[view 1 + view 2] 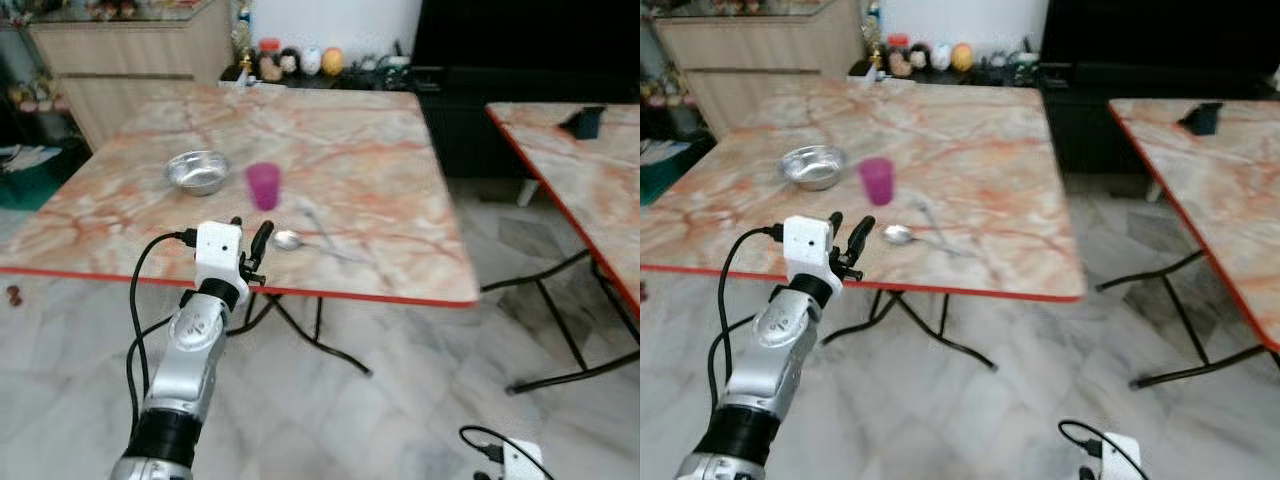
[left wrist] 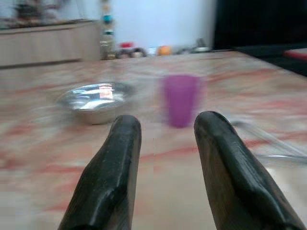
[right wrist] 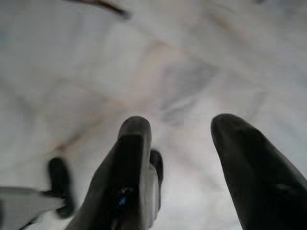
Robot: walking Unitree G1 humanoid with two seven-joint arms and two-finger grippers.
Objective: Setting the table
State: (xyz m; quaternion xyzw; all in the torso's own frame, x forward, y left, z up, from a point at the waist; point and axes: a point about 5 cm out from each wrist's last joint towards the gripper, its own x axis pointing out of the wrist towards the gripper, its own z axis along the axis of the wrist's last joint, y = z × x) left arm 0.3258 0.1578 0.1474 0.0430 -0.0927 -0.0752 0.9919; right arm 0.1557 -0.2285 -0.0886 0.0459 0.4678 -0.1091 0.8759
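The cup (image 1: 264, 186), purple and upright, stands left of centre in the head view, on the marble worktop (image 1: 380, 150). A steel bowl (image 1: 197, 172) sits just left of it, apart, and a spoon (image 1: 288, 240) lies below it, nearer the worktop's front edge, its handle running off toward the lower right. The left gripper (image 1: 248, 250) hovers at that front edge, just left of the spoon's bowl end, fingers spread and holding nothing.

Which piece it is after is a guess. In the left wrist view the cup sits between the two fingers, so the cup looks the likelier target. To take it well, the gripper should go forward and down, keep the cup centred in the gap, pass clear of the spoon, and close low on the wall so the cup does not tip toward the bowl.

The right gripper (image 3: 182, 158) hangs low over the floor, fingers apart, idle; the head view's lower right shows just a bit of its wrist. The left wrist view is blurred, so the cup's rim and contents cannot be made out. The spoon's handle is faint against the marble. A second worktop (image 1: 590, 170) is cut off at the right edge.
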